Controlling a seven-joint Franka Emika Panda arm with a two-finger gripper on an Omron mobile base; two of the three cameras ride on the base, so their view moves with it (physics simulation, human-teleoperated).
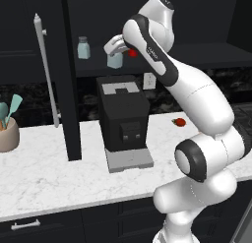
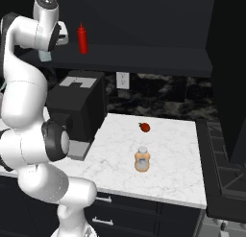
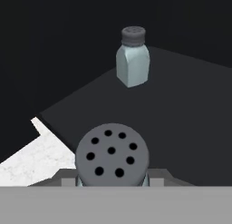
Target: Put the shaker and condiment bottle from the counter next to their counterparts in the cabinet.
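Observation:
My gripper is shut on the shaker, a pale blue-green one with a grey cap. I hold it upright inside the cabinet, just over the dark shelf. In the hand view its holed cap sits close between the fingers. The counterpart shaker stands on the shelf a short way off, left of the held one. The red squeeze bottle stands further right on the shelf. The condiment bottle, squat and orange-tan, stands on the counter.
A black coffee machine stands on the counter right under the shelf. The open cabinet door with its grey bar handle hangs to the left. A small red thing lies near the back wall. A utensil pot is at far left.

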